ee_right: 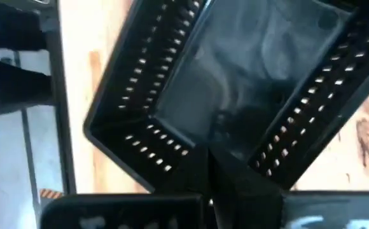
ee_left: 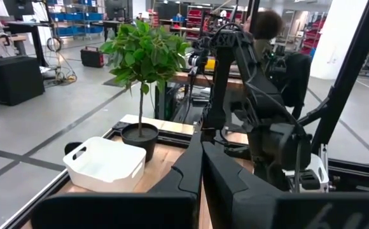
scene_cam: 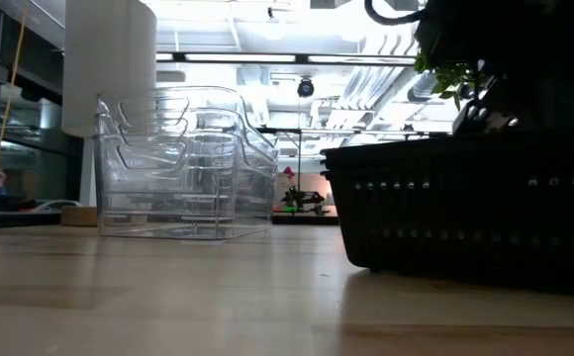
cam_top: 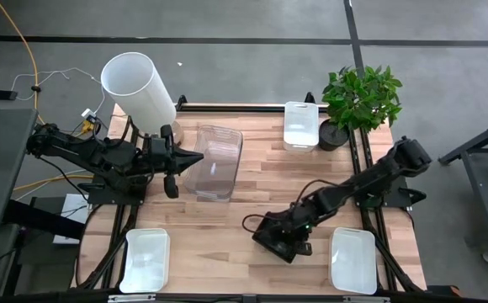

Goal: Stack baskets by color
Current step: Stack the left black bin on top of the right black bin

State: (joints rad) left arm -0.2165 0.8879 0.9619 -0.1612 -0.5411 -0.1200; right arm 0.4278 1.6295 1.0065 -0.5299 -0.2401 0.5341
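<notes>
A black basket (cam_top: 276, 240) (ee_right: 235, 76) comes up off the table below my right gripper, near the middle front; it also fills the right of the low view (scene_cam: 465, 208). My right gripper (cam_top: 296, 227) (ee_right: 211, 159) slants down over it, shut, its tips at the basket's rim. Nested clear baskets (cam_top: 214, 162) (scene_cam: 183, 168) stand at the far left. My left gripper (cam_top: 173, 168) (ee_left: 200, 168) hovers level and shut beside them. White baskets sit at the far right (cam_top: 301, 124) (ee_left: 105, 164), near left (cam_top: 145, 259) and near right (cam_top: 353, 259). My right gripper has its shut fingertips (ee_right: 219, 175) down from above, slanting from the table's right, at the black basket's rim by a corner (ee_right: 172, 168). Dark fingers against dark plastic hide the spot, so I cannot tell whether they touch the wall. The basket is coming up off the table.
A tall white cylinder (cam_top: 139, 84) (scene_cam: 109, 69) stands at the far left corner. A potted green plant (cam_top: 362, 101) (ee_left: 143, 57) stands at the far right beside the white basket. Bare wood lies in the table's middle (cam_top: 261, 185). A person (ee_left: 267, 25) shows beyond the table.
</notes>
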